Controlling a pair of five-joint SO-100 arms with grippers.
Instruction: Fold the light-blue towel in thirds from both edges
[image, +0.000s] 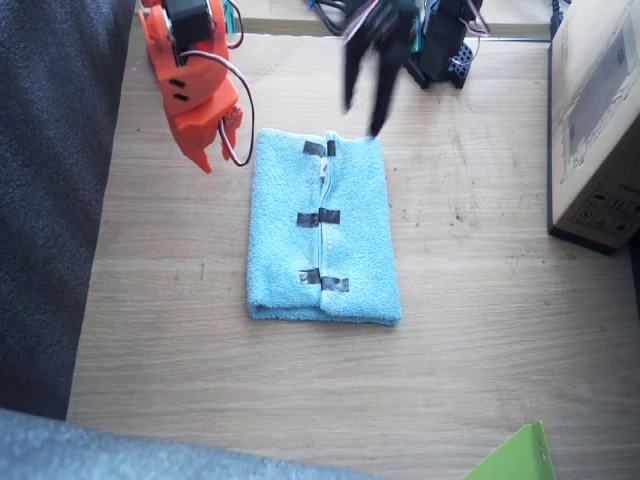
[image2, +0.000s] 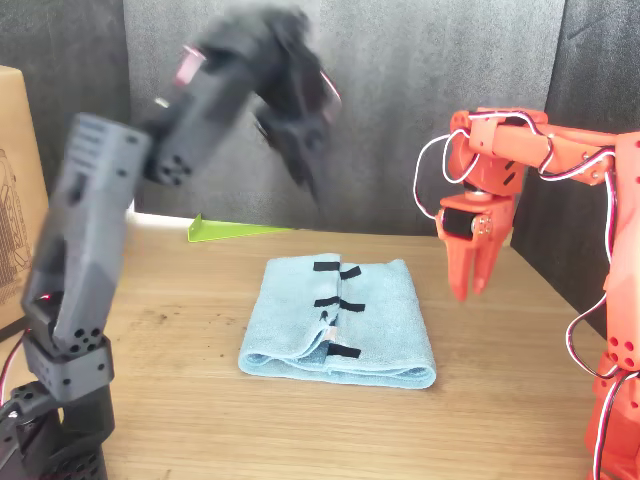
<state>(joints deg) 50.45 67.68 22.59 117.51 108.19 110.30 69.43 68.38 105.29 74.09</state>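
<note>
The light-blue towel (image: 360, 250) (image2: 385, 300) lies flat mid-table, folded into a narrow rectangle. Its two edges (image: 323, 218) (image2: 336, 310) meet along a centre seam, where short black tape strips sit in pairs. My left gripper (image: 363, 105) (image2: 305, 170), black and motion-blurred, hangs in the air above the towel's far end; its fingers look spread and hold nothing. My right gripper (image: 207, 155) (image2: 470, 290), orange, points down beside the towel's far corner. It is clear of the cloth, and its fingers are slightly apart and empty.
A cardboard box (image: 600, 120) (image2: 12, 200) stands at the table edge on the left arm's side. A lime-green flat piece (image: 515, 458) (image2: 235, 230) lies at the table's edge. Dark fabric (image: 50, 200) borders the table beside the right arm.
</note>
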